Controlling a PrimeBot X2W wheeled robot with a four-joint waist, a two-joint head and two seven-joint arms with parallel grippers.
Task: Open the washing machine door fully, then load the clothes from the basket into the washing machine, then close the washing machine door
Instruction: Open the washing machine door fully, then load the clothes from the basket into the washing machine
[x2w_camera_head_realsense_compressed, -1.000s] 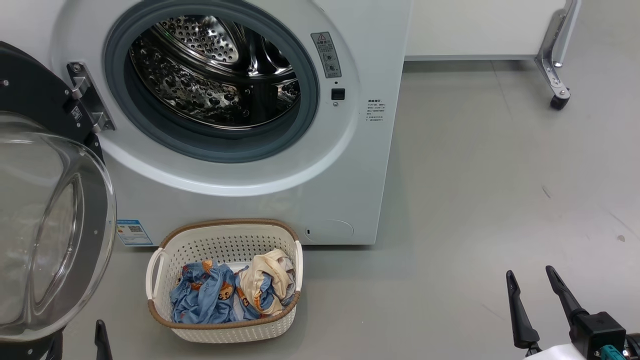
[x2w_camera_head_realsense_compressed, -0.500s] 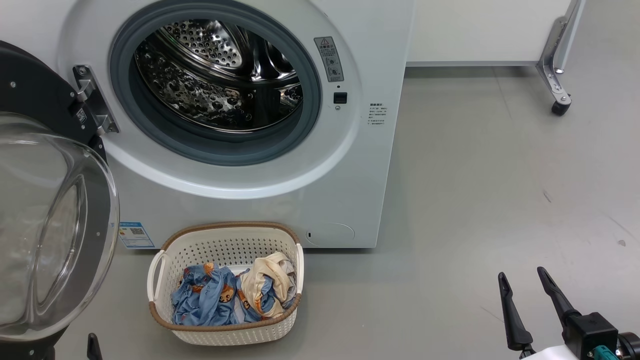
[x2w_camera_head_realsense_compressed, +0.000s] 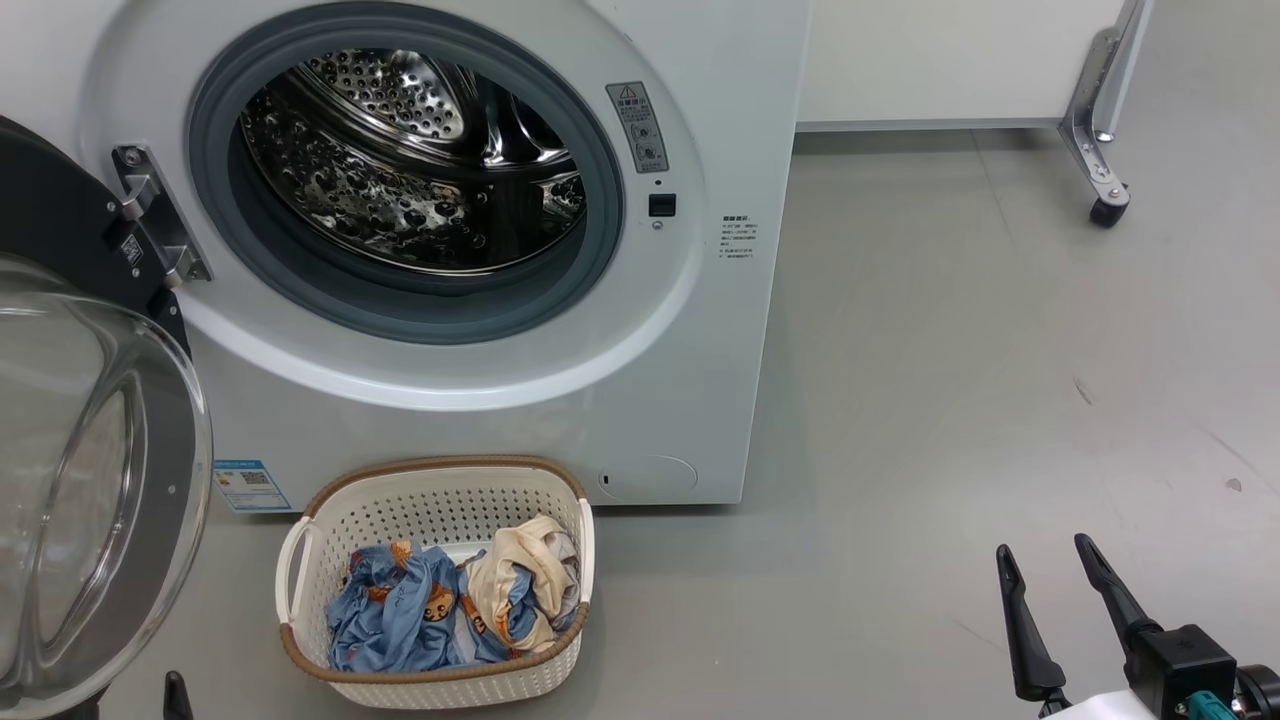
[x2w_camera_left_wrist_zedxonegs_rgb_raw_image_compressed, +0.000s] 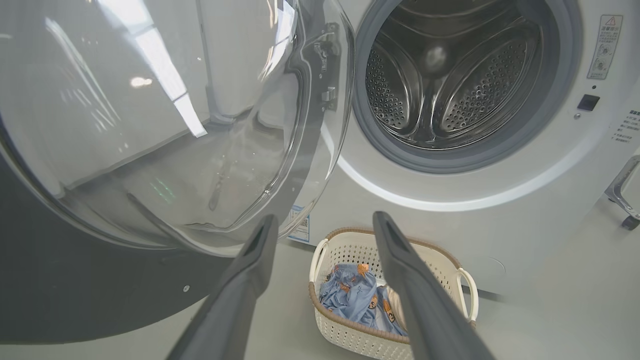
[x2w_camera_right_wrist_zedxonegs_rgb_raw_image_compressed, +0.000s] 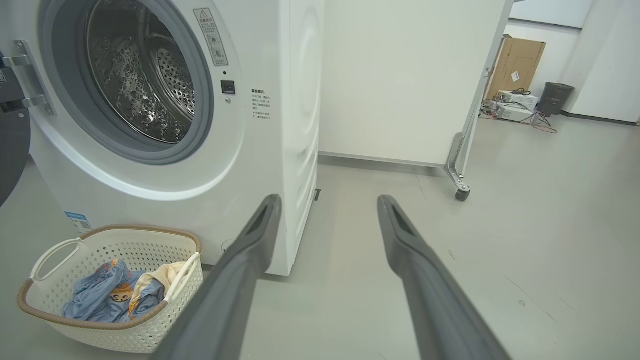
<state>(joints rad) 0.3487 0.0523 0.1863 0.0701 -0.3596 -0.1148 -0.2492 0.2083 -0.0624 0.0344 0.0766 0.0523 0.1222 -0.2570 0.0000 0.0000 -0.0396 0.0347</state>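
A smooth pale grey floor (x2w_camera_head_realsense_compressed: 950, 400) runs through the whole room, matt, with a few faint scuffs to the right of the washing machine (x2w_camera_head_realsense_compressed: 700, 400). The machine stands on this floor, its steel drum (x2w_camera_head_realsense_compressed: 400, 160) bare inside the grey gasket (x2w_camera_head_realsense_compressed: 600, 200). Behind the machine's right side is a white partition panel (x2w_camera_right_wrist_zedxonegs_rgb_raw_image_compressed: 400, 75) on a metal leg with a castor (x2w_camera_head_realsense_compressed: 1105, 212). Far beyond that, along a white wall, are a cardboard box (x2w_camera_right_wrist_zedxonegs_rgb_raw_image_compressed: 515, 60), a dark bin (x2w_camera_right_wrist_zedxonegs_rgb_raw_image_compressed: 555, 97) and some low equipment with cables (x2w_camera_right_wrist_zedxonegs_rgb_raw_image_compressed: 515, 112).

The washing machine door (x2w_camera_head_realsense_compressed: 90, 480) is swung wide to the machine's left on its hinge, glass bowl facing outward. The basket (x2w_camera_head_realsense_compressed: 430, 500) sits on the floor just in front of the machine, below the drum opening. The clothes (x2w_camera_head_realsense_compressed: 400, 610) lie bunched in it, blue print beside a cream piece.

The left gripper (x2w_camera_left_wrist_zedxonegs_rgb_raw_image_compressed: 325, 218) hangs in front of the machine near the open door, jaws spread and holding nothing. The right gripper (x2w_camera_head_realsense_compressed: 1044, 546) is well off to the machine's right over bare floor, jaws likewise spread and empty. A small blue sticker (x2w_camera_head_realsense_compressed: 250, 485) marks the machine's lower left corner.
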